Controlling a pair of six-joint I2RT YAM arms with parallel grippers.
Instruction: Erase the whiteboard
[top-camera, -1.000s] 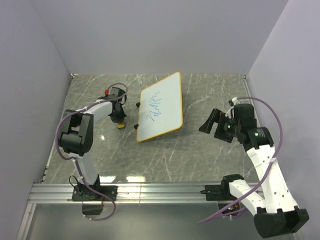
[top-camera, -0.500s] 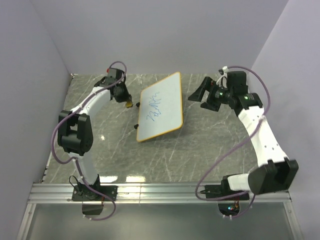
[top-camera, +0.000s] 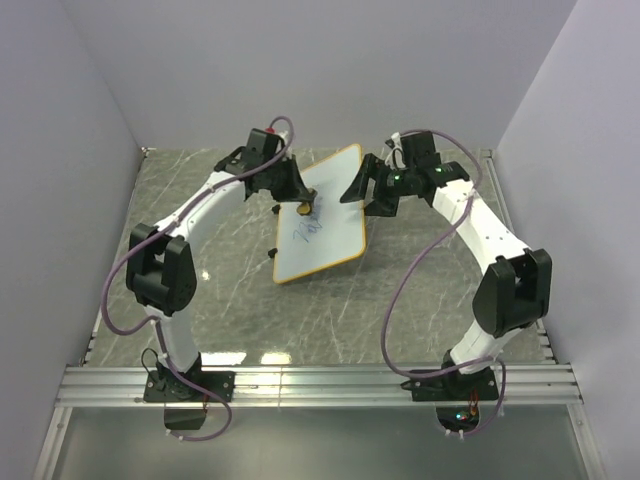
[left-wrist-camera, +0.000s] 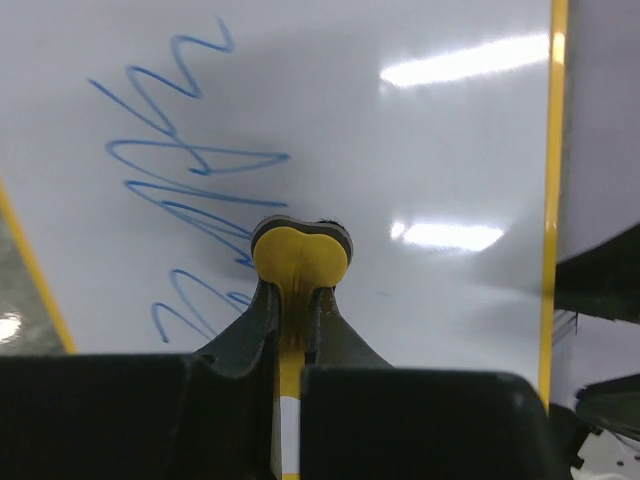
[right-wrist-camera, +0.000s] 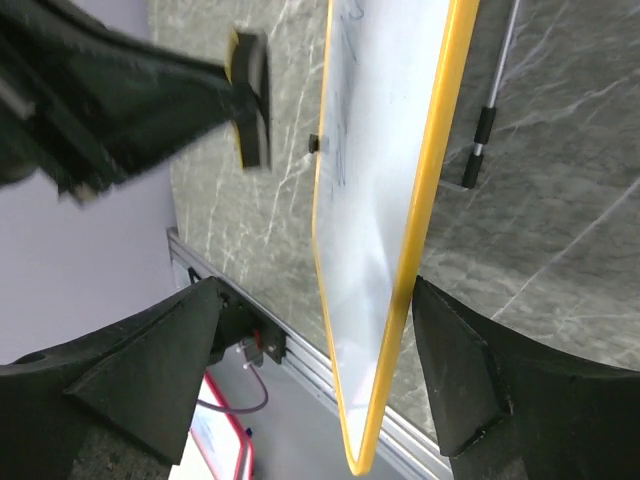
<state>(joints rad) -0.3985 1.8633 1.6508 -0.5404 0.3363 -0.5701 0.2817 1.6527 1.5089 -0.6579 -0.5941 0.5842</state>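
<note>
The whiteboard (top-camera: 338, 212) lies tilted on the grey marble table, with an orange rim and blue scribbles (top-camera: 308, 228). My left gripper (top-camera: 297, 203) is shut on the small yellow-and-black eraser (top-camera: 302, 210), over the board's upper left part. In the left wrist view the eraser (left-wrist-camera: 300, 252) sits at the scribbles (left-wrist-camera: 190, 185) on the whiteboard (left-wrist-camera: 430, 120), pinched in my gripper (left-wrist-camera: 298, 275). My right gripper (top-camera: 358, 190) is open at the board's right rim. In the right wrist view its jaws (right-wrist-camera: 315, 290) stand on either side of the whiteboard's (right-wrist-camera: 375, 190) rim, and the eraser (right-wrist-camera: 250, 100) shows beyond.
Small black clips (top-camera: 274, 232) stick out from the board's left edge. A thin grey rod with a black end (right-wrist-camera: 486, 125) is under the tilted board. Walls close the table at the back and both sides. An aluminium rail (top-camera: 320, 382) runs along the near edge.
My left gripper has carried the eraser from left of the board onto its upper part. My right gripper has swung from the right side of the table up to the board's right rim.
</note>
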